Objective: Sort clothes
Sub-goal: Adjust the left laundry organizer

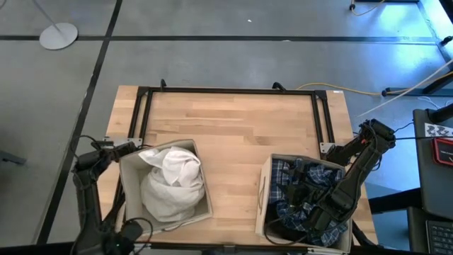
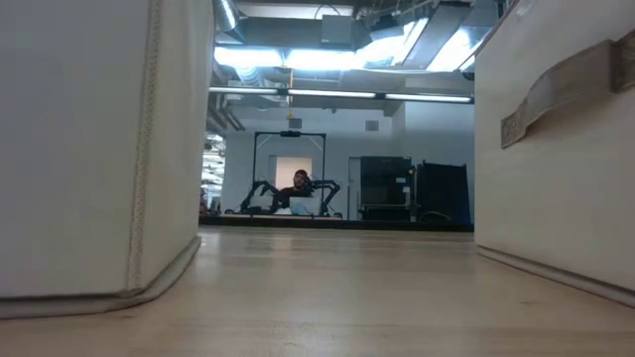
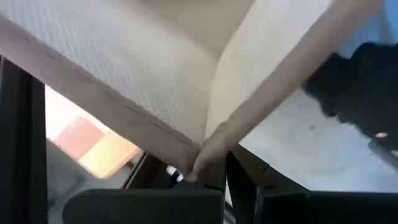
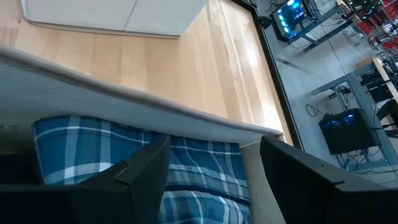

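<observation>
Wooden table (image 1: pixel 233 127) carries two beige fabric boxes along its near edge, well apart, bare wood between them. Left box (image 1: pixel 129 185) holds the white garment (image 1: pixel 172 183), heaped into a rounded mound that rises above the rim; its long axis runs roughly from the box's far side to its near side, with a knot of folds at the far end. Right box (image 1: pixel 263 190) holds the plaid shirt (image 1: pixel 283 176), crumpled, no clear direction; much of it is covered by the right arm. Dark fabric (image 1: pixel 283 228) lies at the near corner of that box, colour and shape hard to make out. Low view shows only the box walls, contents hidden. Right gripper (image 4: pixel 211 163) sits inside the right box, fingers partly open above the plaid cloth, nothing between them. Left gripper (image 1: pixel 131 147) is at the near left corner of the left box, outside the rim; fingers closed, and whether they pinch the box edge cannot be told from the blurred wrist view.
</observation>
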{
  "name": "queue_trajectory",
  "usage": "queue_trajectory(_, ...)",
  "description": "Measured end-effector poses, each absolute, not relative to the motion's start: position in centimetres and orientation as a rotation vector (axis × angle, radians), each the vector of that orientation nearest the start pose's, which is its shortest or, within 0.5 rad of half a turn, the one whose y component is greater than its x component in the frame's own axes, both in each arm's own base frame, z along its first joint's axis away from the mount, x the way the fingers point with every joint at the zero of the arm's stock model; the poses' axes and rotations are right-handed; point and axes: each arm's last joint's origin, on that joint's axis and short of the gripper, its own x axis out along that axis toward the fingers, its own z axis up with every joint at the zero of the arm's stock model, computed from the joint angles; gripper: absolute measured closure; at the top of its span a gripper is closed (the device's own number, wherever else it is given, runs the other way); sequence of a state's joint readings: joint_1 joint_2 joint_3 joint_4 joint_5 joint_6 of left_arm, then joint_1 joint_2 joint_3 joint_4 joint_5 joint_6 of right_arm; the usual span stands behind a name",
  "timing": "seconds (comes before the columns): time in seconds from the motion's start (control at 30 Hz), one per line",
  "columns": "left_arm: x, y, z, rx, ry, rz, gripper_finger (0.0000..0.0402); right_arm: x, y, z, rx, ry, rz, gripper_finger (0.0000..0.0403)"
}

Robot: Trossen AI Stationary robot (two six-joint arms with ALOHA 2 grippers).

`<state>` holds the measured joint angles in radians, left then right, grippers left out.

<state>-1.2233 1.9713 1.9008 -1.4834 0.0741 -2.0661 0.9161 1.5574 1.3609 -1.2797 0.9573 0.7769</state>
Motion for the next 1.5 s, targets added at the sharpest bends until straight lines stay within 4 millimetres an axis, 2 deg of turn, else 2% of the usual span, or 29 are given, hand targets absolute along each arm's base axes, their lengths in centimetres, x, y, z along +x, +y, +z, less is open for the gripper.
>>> queue_trajectory(0.07,12.5,-35.4,29.5,-0.691,1.476,0.612,0.0401,18.7,20.5,29.4,-0.46,0.754,-0.343,0.015)
queue_trajectory(0.13,13.3,-35.9,30.3,-0.714,1.345,0.479,0.0401,18.7,20.5,29.4,-0.461,0.754,-0.343,0.015)
queue_trajectory(0.23,14.8,-35.5,32.8,-0.678,1.131,0.296,0.0401,18.7,20.5,29.4,-0.464,0.755,-0.342,0.015)
queue_trajectory(0.3,16.1,-34.8,34.3,-0.598,1.001,0.221,0.0401,18.7,20.5,29.4,-0.465,0.755,-0.342,0.015)
queue_trajectory(0.4,18.6,-33.5,35.5,-0.399,0.865,0.172,0.0401,18.7,20.5,29.4,-0.466,0.754,-0.342,0.015)
queue_trajectory(0.53,23.3,-30.3,35.8,-0.198,0.804,0.216,0.0401,18.7,20.5,29.4,-0.466,0.754,-0.342,0.015)
queue_trajectory(0.7,29.1,-25.5,35.9,-0.071,0.791,0.287,0.0401,18.7,20.5,29.4,-0.466,0.755,-0.342,0.015)
queue_trajectory(0.8,31.6,-22.7,36.0,-0.024,0.802,0.318,0.0401,18.7,20.5,29.4,-0.467,0.755,-0.342,0.015)
queue_trajectory(0.93,33.9,-19.5,35.5,-0.058,0.905,0.283,0.0401,18.7,20.5,29.4,-0.467,0.755,-0.342,0.015)
queue_trajectory(1.07,34.8,-17.9,33.9,-0.122,1.035,0.234,0.0401,18.7,20.5,29.4,-0.467,0.756,-0.341,0.015)
queue_trajectory(1.2,34.6,-18.0,32.0,-0.182,1.162,0.172,0.0401,18.7,20.5,29.4,-0.464,0.762,-0.337,0.015)
queue_trajectory(1.3,33.8,-19.1,31.2,-0.214,1.223,0.147,0.0401,18.7,20.5,29.4,-0.463,0.762,-0.337,0.015)
queue_trajectory(1.5,31.2,-22.7,30.5,-0.258,1.306,0.102,0.0401,18.7,20.5,29.4,-0.462,0.762,-0.337,0.015)
